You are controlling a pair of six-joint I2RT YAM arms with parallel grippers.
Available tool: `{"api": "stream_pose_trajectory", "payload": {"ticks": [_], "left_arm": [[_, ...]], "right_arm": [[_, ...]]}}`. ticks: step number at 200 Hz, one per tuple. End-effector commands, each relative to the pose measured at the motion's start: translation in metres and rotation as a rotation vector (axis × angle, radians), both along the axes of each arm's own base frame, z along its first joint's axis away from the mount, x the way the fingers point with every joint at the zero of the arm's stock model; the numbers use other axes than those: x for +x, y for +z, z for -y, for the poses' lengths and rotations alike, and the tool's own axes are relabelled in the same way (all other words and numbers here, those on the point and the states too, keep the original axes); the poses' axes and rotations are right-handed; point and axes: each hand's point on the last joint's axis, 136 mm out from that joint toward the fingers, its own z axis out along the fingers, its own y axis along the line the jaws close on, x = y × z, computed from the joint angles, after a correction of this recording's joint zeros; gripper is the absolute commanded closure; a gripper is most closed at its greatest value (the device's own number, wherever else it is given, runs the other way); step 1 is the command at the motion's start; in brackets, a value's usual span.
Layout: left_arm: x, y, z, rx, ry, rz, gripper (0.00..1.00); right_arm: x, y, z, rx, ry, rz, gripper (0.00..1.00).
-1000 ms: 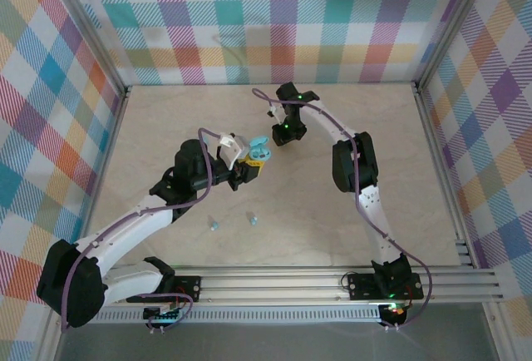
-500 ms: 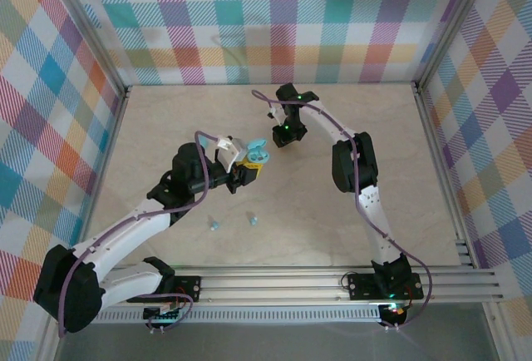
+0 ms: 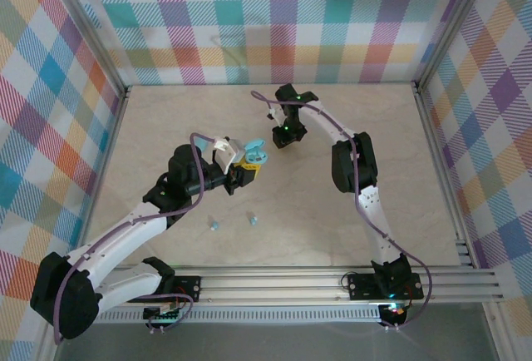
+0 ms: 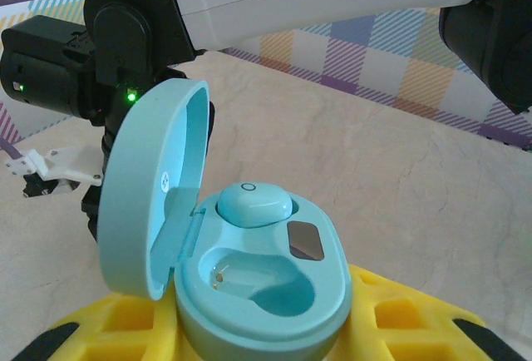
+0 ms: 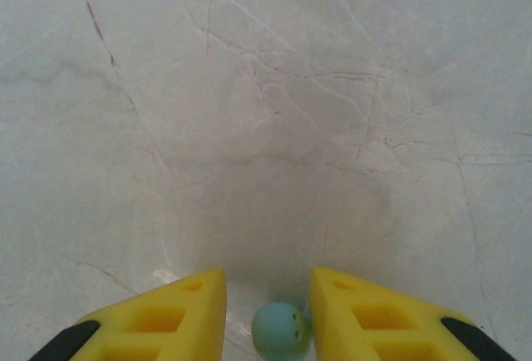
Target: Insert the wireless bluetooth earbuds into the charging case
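Right wrist view: pincer (image 5: pixel 268 311) open around an earbud (image 5: pixel 280 331), its lower part cut off by the frame edge.

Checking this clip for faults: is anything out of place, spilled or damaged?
Nothing looks damaged. Two earbuds lie loose on the table, away from the open charging case, which has one bud seated and one socket empty.

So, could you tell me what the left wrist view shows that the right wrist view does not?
Left wrist: the open charging case clamped in the left gripper, one earbud seated, the other socket empty. Right wrist: a second earbud between the right gripper's fingertips. Both share the marbled tabletop and yellow fingers.
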Motion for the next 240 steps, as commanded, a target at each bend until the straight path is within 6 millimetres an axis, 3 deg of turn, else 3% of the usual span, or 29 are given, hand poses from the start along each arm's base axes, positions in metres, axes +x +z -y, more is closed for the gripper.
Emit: {"api": "stream_pose_trajectory", "payload": {"ticks": [1,71,146,179,222,240], "left_arm": [[-0.005,0.005,-0.002,-0.01,0.005,0.013,1.0],[-0.004,0.004,-0.005,-0.004,0.02,0.015,1.0],[-0.004,0.003,-0.002,-0.008,0.006,0.012,1.0],[-0.006,0.003,-0.001,-0.009,-0.004,0.01,1.0],[-0.008,0.001,-0.001,-0.01,-0.011,0.009,1.0],[-0.009,0.0,-0.001,-0.009,-0.014,0.006,1.0]], "right_arm": [[-0.014,0.004,0.01,-0.061,0.035,-0.033,0.67],[-0.012,0.001,0.018,-0.115,0.058,-0.024,0.77],[-0.019,0.035,0.022,-0.109,0.05,-0.017,0.83],[-0.039,0.047,0.032,-0.143,0.014,-0.081,0.82],[-0.076,0.034,0.057,-0.239,-0.147,-0.225,0.81],[-0.086,0.029,0.057,-0.232,-0.221,-0.267,0.81]]}}
